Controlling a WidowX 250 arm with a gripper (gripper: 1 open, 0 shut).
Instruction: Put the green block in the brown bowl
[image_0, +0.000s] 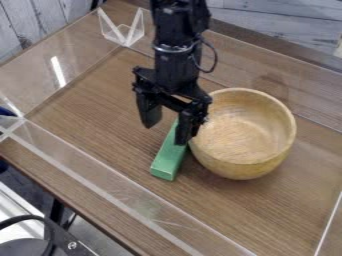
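There is one view only, from a fixed camera set high and off the table (94, 105), looking down at a slant across the wood surface. The table runs diagonally through the frame, its near edge passing from about nine o'clock down toward five o'clock, its far edge up near one o'clock. The camera stands fairly near: the clear wall (80, 190) along the near edge, the brown bowl (243, 132) just right of centre and the arm (177, 40) coming in from twelve o'clock all fit. Floor shows at seven o'clock. No second view shares the scene.
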